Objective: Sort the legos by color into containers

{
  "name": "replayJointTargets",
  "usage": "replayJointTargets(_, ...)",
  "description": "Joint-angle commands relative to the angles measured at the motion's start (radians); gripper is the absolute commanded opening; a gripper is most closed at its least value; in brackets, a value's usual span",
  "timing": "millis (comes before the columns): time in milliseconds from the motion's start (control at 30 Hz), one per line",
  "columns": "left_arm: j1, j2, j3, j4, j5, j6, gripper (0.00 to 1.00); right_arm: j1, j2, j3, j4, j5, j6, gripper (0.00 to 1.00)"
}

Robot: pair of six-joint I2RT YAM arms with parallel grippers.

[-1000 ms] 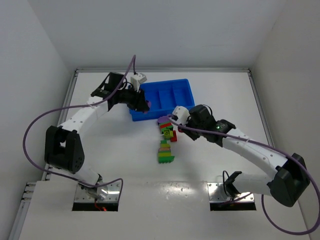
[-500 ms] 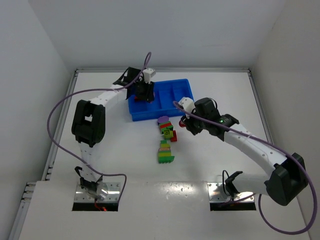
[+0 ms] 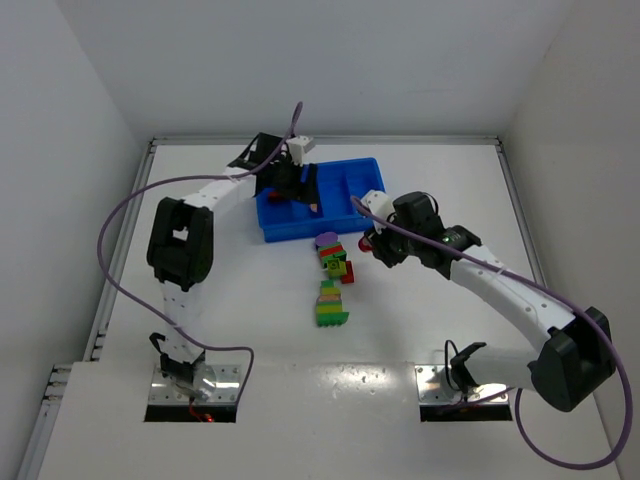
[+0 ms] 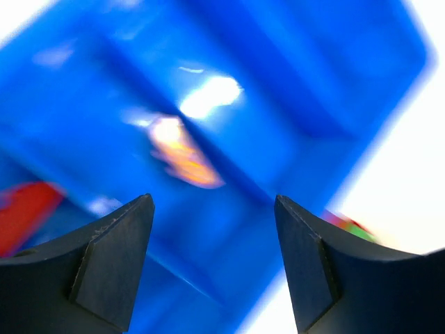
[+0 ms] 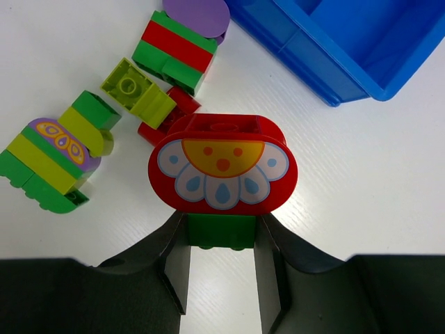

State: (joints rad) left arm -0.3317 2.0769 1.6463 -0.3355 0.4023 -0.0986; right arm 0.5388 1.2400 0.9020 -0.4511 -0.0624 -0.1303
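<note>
The right claw (image 5: 222,240) pinches a red lego (image 5: 222,167) by the small green block at its foot, with one finger on each side of the block. The broad rounded face of this lego carries a printed picture: a half sun in orange and yellow, with white and blue drops around it. Beyond this claw and to its left, the other legos (image 3: 333,280) lie on the white tabletop (image 3: 450,180). Closest is a small red piece (image 5: 161,120), partly hidden behind the held lego, and a yellow-green brick (image 5: 135,90) touches it. Farther ahead there is a green and red stack (image 5: 177,50) with a purple round piece (image 5: 198,14) at its far end. More to the left lies a striped stack (image 5: 55,163) of green and yellow-green, with a purple band that has orange ovals printed on it. The blue tray (image 5: 327,56) stands ahead of this claw to the right, apart from the legos. The left claw (image 4: 215,209) hangs over the tray with its fingers spread and nothing between them. Under it the dividers look blurred; a pinkish-orange patch (image 4: 184,149) lies in one compartment and a red patch (image 4: 24,216) is beside the left finger, but I cannot tell what they are
</note>
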Motion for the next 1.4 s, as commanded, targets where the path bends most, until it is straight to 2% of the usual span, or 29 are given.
replayJointTargets(0, 0.034, -0.168, -0.063, 0.007, 0.326, -0.035, 0.76, -0.003, -0.002, 0.044, 0.019, -0.031, -0.005, 0.00)
replayJointTargets(100, 0.045, -0.264, -0.158, -0.004, 0.525, -0.046, 0.76, 0.018, -0.002, 0.044, 0.019, -0.059, -0.031, 0.00)
replayJointTargets(300, 0.016, -0.353, -0.284, -0.004, 0.679, -0.045, 0.76, 0.049, 0.067, 0.129, 0.029, -0.089, -0.040, 0.00)
replayJointTargets(733, -0.049, -0.385, -0.327, 0.018, 0.652, -0.064, 0.76, 0.145, 0.162, 0.230, 0.002, -0.019, -0.058, 0.00)
replayJointTargets(1367, -0.105, -0.374, -0.345, 0.027, 0.682, -0.055, 0.79, 0.204, 0.231, 0.311, -0.009, 0.029, -0.068, 0.00)
